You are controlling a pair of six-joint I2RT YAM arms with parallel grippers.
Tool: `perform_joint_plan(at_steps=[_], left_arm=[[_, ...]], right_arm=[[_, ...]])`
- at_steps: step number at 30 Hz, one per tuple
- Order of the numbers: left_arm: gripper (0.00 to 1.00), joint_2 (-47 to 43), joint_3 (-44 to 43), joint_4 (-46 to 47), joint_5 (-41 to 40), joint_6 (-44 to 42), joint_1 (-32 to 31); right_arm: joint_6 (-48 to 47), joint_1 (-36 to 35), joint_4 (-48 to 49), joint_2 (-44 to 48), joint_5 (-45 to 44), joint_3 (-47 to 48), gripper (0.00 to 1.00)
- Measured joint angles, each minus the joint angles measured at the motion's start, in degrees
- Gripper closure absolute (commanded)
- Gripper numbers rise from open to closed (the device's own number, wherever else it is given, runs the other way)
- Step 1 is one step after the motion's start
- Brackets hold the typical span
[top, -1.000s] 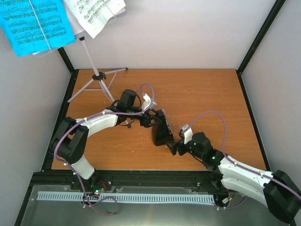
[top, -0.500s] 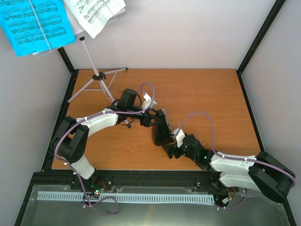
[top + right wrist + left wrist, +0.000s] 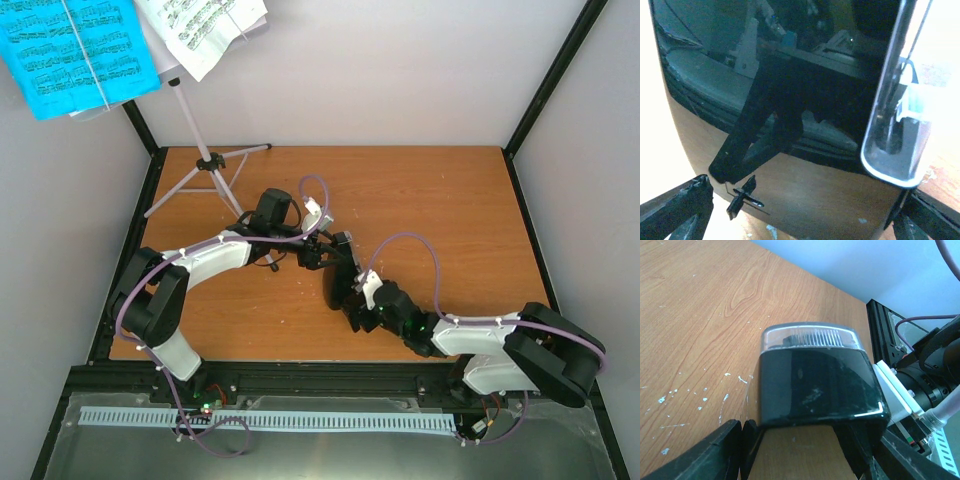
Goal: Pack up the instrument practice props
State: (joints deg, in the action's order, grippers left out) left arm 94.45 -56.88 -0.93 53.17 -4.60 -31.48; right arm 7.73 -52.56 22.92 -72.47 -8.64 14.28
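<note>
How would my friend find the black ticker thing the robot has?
Look at the brown table. Near its middle, between the left hand and right hand, is the metronome. It's the only shiny black wedge with a clear cover, unlike the thin silver stand behind.

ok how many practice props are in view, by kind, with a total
metronome: 1
music stand: 1
blue music sheet: 1
white music sheet: 1
total: 4
</note>
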Motion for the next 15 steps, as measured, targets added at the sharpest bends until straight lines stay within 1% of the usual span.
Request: perform_joint_plan(at_steps=[6,8,12,15], left_arm=[[0.62,0.00,0.00,0.04,0.42,-0.98,0.00],[0.62,0.00,0.00,0.09,0.50,-1.40,0.02],[0.62,0.00,0.00,0.20,0.46,-1.73,0.24],[0.62,0.00,0.00,0.22,-0.17,-1.66,0.42]], right_arm=[[0.04,-0.26,-0.68,-0.37,-1.44,0.35,0.29],[0.13,-0.33,-0.85,-0.33,-1.88,0.35,0.34],[0.28,-0.37,-1.01,-0.31,-2.58,0.35,0.42],[0.57,-0.37,-1.01,-0.28,-3.48,0.35,0.45]])
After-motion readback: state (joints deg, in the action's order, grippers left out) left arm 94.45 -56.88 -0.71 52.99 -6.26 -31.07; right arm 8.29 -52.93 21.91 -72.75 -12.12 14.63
